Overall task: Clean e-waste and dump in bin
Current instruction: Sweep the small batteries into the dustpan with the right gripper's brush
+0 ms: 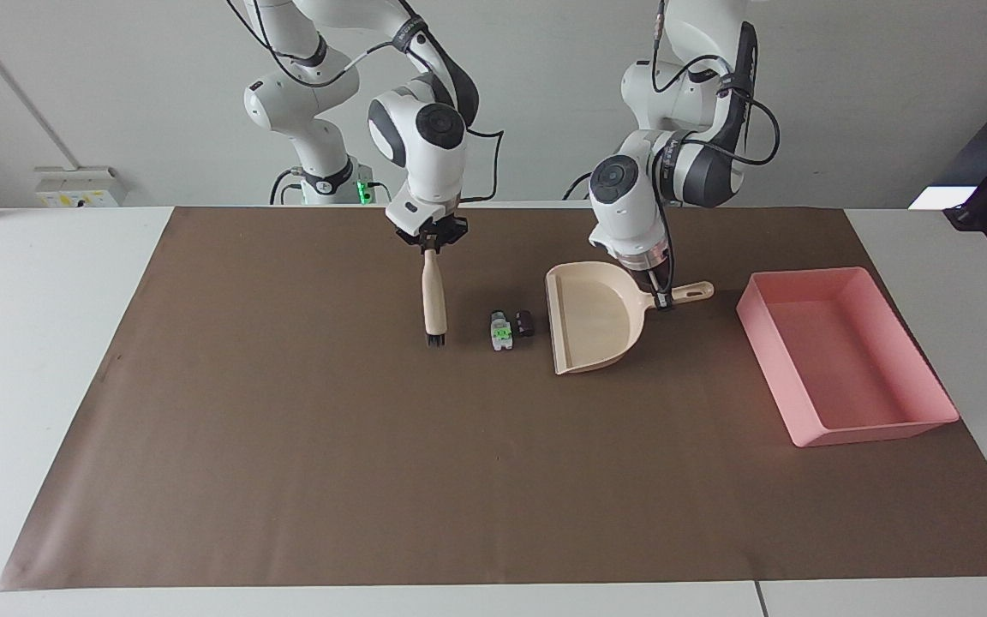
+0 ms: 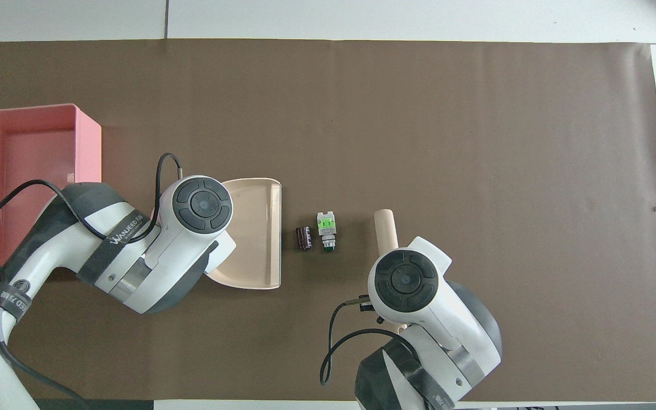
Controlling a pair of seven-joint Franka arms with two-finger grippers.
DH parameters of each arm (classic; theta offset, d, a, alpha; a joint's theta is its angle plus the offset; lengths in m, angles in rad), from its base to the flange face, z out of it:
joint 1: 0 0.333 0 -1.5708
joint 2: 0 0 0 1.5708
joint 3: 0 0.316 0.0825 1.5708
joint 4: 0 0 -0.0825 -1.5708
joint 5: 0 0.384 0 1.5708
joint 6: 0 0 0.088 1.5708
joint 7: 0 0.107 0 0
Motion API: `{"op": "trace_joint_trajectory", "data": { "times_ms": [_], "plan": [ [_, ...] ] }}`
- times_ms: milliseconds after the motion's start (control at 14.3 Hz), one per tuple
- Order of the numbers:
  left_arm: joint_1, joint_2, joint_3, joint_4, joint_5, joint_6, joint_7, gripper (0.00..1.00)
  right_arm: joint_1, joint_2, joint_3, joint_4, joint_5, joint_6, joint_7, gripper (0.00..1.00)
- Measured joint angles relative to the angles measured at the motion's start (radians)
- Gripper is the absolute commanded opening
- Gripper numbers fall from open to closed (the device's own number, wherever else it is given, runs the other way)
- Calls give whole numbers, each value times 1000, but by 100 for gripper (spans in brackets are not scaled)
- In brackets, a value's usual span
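The e-waste lies mid-mat: a white-grey block with green bits and a small black block beside it. My left gripper is shut on the handle of the beige dustpan. The pan's open lip faces the black block with a small gap. My right gripper is shut on the handle of a beige brush. The brush hangs bristles-down close to the mat, beside the white-grey block toward the right arm's end. The pink bin stands at the left arm's end.
A brown mat covers most of the white table. In the overhead view both wrists hide their grippers.
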Motion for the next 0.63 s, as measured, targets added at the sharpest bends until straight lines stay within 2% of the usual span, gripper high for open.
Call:
{"op": "trace_joint_trajectory", "data": {
  "times_ms": [280, 630],
  "plan": [
    [-31, 53, -1, 0, 52, 1, -15, 0, 39, 41, -1, 1, 0, 58, 9, 0],
    [-34, 61, -1, -4, 58, 3, -18, 0, 114, 88, 0, 11, 1, 128, 23, 0]
  ]
}}
